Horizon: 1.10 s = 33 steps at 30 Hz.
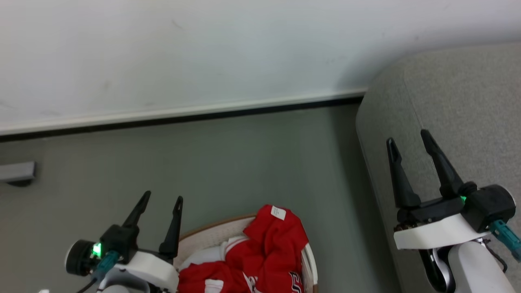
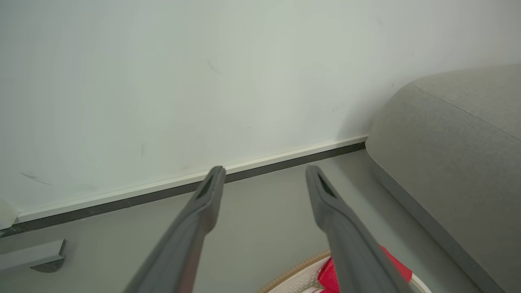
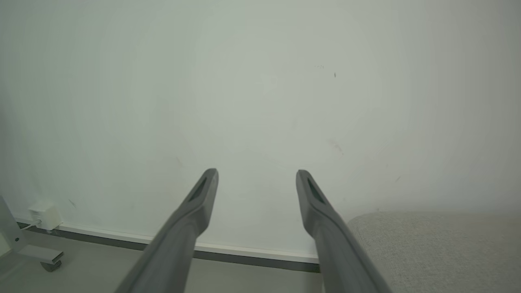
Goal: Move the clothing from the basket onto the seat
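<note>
We can read no text for certain. On the red clothing [image 1: 264,248] in the basket [image 1: 207,235] we see a small white label [image 1: 278,212] whose print is too small to make out. We also see dark, white-edged numerals [image 1: 296,283], cut off at the bottom edge and unreadable.

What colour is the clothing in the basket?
The clothing is bright red with white trim; the head view shows it best.

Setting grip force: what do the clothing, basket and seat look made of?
The clothing looks like soft matte red fabric: it folds and creases. The basket is probably rigid white plastic, with a perforated wall and a brown rim. The seat is matte grey woven upholstery with a visible seam.
</note>
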Tool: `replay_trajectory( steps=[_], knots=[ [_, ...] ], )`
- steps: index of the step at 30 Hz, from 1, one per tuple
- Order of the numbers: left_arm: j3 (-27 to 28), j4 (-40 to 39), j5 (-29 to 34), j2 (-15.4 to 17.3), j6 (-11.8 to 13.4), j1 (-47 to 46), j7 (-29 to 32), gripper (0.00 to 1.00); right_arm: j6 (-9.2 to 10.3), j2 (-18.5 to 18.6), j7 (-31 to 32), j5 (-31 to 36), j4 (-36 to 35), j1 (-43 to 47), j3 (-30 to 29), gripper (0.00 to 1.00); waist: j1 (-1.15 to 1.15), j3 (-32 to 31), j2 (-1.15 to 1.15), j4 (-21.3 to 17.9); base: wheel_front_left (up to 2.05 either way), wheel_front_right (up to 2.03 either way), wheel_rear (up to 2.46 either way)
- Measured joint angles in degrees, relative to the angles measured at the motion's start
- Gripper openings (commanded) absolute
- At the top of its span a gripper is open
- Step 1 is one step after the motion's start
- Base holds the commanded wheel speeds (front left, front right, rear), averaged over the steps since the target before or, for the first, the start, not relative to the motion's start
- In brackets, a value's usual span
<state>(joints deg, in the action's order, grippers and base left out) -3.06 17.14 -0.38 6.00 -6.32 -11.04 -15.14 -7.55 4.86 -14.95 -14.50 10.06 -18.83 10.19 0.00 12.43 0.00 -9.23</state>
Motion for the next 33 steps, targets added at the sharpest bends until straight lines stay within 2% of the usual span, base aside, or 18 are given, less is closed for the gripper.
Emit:
replay_trajectory(
  steps=[6, 14, 22, 33],
  knots=[
    [-3.81, 6.48, 0.82, 2.61, -0.71, -4.6, 0.01, 1.0, 0.0, -0.88, 0.0, 0.87, -1.74, -2.82, -0.79, 1.0, 0.0, 5.69, 0.0, -2.07, 0.0, 0.0, 0.0],
    [-10.48, 19.5, 0.92, 5.91, -1.07, -9.56, 0.01, 1.0, 0.0, -1.49, 0.0, 1.6, -3.7, -5.65, -1.86, 1.0, 0.01, 12.24, 0.0, -4.94, 0.0, 0.0, 0.0],
    [-22.23, 31.48, 1.09, 9.24, -1.21, -15.41, 0.0, 1.0, 0.0, -1.94, 0.0, 2.23, -4.86, -8.17, -0.81, 1.0, 0.01, 18.33, 0.0, -7.71, 0.0, 0.0, 0.0],
    [-36.17, 45.51, -2.74, 11.09, -1.21, -23.73, 1.27, 1.0, 0.0, -2.02, 0.0, 0.31, -6.34, -10.13, 0.78, 1.0, 0.01, 25.01, 0.0, -11.03, 0.0, 0.0, 0.0]
  ],
)
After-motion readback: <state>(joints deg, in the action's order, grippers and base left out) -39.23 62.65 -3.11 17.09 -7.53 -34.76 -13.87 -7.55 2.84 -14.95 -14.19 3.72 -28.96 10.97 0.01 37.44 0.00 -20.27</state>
